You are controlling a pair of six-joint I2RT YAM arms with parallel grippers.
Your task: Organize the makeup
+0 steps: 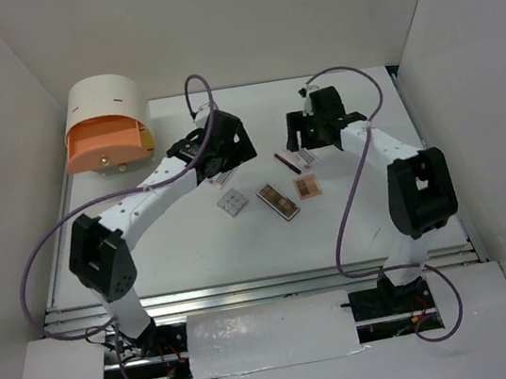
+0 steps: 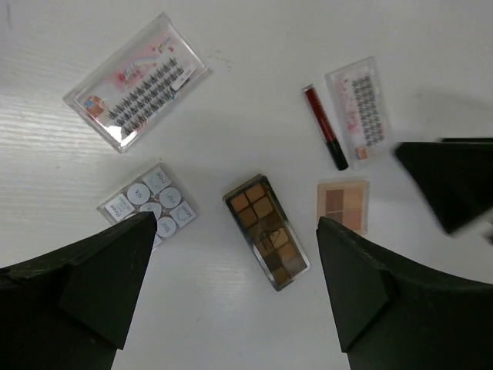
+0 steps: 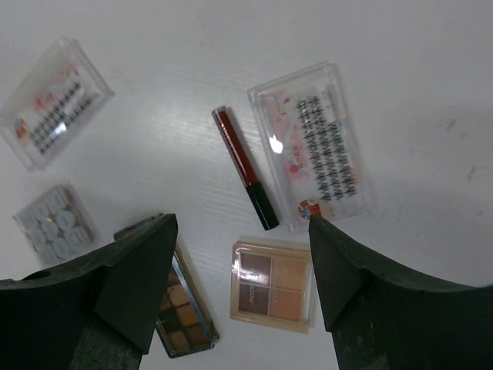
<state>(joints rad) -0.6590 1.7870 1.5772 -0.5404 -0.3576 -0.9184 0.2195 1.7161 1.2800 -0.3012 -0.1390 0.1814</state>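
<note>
- Clear plastic caught my eye first: one clear plastic lash case (image 2: 135,81) lay by itself, and a second clear lash case (image 3: 316,142) lay just beside a thin red-and-black tube (image 3: 245,166).
- Near them on the white table (image 1: 243,248) were a long brown eyeshadow palette (image 2: 266,231), a small tan four-pan palette (image 3: 271,284) and a white square palette of round pans (image 2: 150,204), all loose in the middle.
- The left gripper (image 2: 235,223) hung over the long palette with its jaws spread wide, holding nothing.
- The right gripper (image 3: 240,220) hovered above the tube and the small palette, its jaws apart and empty too.
- The rounded cream box with an orange drawer (image 1: 106,130) stood well apart in the far left corner with the drawer pulled out. I could not see inside.
- To my mind the sorting had hardly begun: every piece I could see lay on the table, and none was gripped.
</note>
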